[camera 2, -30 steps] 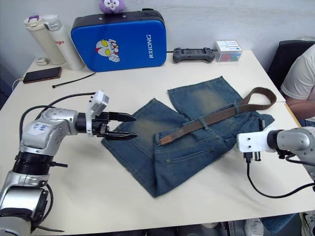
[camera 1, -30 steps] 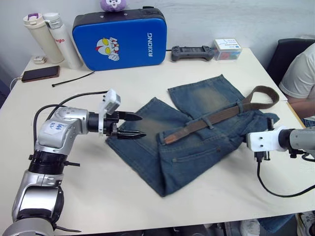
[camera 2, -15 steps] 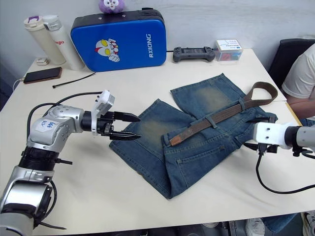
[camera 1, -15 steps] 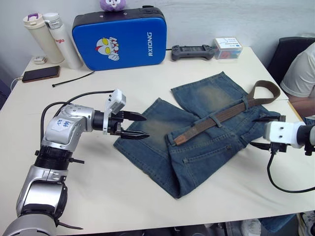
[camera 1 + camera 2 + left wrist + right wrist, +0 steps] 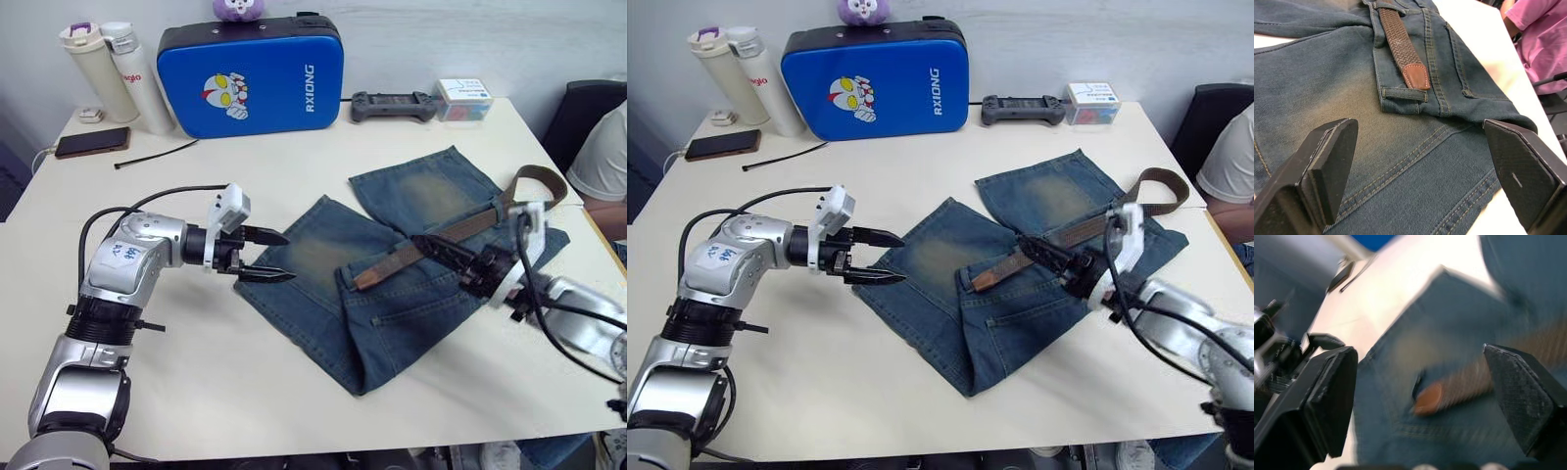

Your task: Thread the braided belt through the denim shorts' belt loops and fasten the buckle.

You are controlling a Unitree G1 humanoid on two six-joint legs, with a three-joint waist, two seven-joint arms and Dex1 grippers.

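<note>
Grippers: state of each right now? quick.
Left gripper: open, holding nothing, at the edge of the denim shorts.
Right gripper: open, holding nothing, above the braided belt.

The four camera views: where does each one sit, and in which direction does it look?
Left and right eye views: on the head, looking down over the table, with both arms.
Left wrist view: looks along the open left gripper at the belt tip on the denim shorts.
Right wrist view: looks along the open right gripper at that tip.
All share the belt tip.
</note>
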